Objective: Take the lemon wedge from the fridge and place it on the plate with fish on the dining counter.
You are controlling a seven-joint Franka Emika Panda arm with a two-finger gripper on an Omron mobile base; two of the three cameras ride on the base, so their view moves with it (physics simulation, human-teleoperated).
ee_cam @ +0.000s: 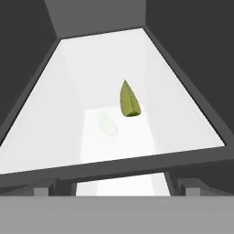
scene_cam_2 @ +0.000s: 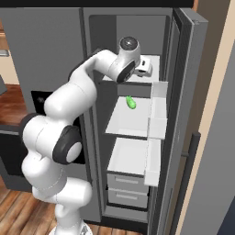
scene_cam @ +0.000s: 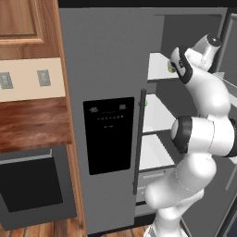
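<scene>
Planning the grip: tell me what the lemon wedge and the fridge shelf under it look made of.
Lemon wedge: soft fruit, dull yellow-green skin, pointed tip, no shine. Fridge shelf: smooth white, probably plastic or glass; a faint green blur shows through or reflects beside the wedge, so it may be slick.

- The arm (scene_cam_2: 69, 98) is glossy white, built of thick rounded segments that bulge like stacked capsules.
- Dark grey to black bands ring the joints (scene_cam: 182, 134); one dark round cap sits at 4 o'clock of the elbow in the right base view.
- The wrist end carries a grey disc cap (scene_cam_2: 129, 44) with a dark rim.
- No cables, screws or markings are legible.
</scene>
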